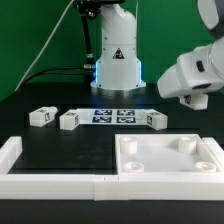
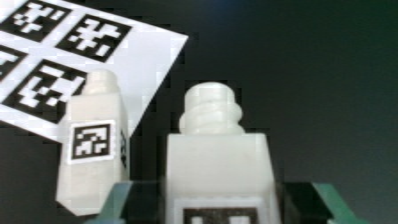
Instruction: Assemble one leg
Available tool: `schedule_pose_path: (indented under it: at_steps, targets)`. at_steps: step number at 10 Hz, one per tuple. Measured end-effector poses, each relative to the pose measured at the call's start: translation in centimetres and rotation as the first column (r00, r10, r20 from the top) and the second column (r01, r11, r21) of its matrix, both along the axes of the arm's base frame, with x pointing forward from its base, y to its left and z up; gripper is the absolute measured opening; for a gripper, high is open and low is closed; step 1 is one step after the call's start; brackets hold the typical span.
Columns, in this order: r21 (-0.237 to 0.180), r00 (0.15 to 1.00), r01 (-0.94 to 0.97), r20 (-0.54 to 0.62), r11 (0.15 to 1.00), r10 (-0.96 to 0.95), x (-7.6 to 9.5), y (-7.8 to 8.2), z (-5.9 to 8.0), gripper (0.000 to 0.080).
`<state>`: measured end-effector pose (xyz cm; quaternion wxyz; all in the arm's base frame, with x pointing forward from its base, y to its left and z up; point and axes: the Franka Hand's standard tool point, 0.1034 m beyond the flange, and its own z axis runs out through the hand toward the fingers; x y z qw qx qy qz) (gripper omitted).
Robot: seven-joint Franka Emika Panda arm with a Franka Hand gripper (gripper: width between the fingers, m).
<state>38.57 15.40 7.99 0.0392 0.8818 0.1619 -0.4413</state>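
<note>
In the wrist view my gripper [image 2: 222, 200] is shut on a white leg [image 2: 221, 150]. Its threaded tip [image 2: 210, 104] points away from the wrist, and a tag shows at its near end. The teal fingers [image 2: 128, 196] stand on either side of it. A second leg [image 2: 89, 150] with a square tag lies on the table beside it, partly over the marker board [image 2: 80, 50]. In the exterior view the gripper [image 1: 193, 98] hangs blurred at the right, above the table. Three legs lie in a row: two on the left [image 1: 42, 116] [image 1: 70, 120] and one on the right [image 1: 155, 121].
The marker board [image 1: 112, 116] lies in front of the robot base [image 1: 115, 62]. A large white square tray panel [image 1: 170, 170] with corner sockets sits at the front right. Long white border bars [image 1: 50, 178] run along the front left.
</note>
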Motion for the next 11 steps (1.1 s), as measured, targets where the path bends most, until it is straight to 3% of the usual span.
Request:
schedule_pose_path:
  at_steps: [3, 6, 8, 9, 11]
  targets:
    - [0.028, 0.996, 0.006, 0.089, 1.0, -0.008, 1.2, 0.4, -0.4, 0.029]
    - [0.117, 0.912, 0.016, 0.405, 0.993, -0.063, 2.4, 0.3, -0.5, 0.029]
    - [0.142, 0.81, 0.1, 0.564, 0.985, -0.163, 1.9, -1.7, 0.2, 0.029]
    - [0.181, 0.734, 0.115, 0.647, 0.977, -0.206, 2.9, -1.8, 0.3, 0.029]
    - [0.295, 0.505, 0.139, 0.8, 0.945, -0.324, 2.9, -1.8, 0.9, 0.029]
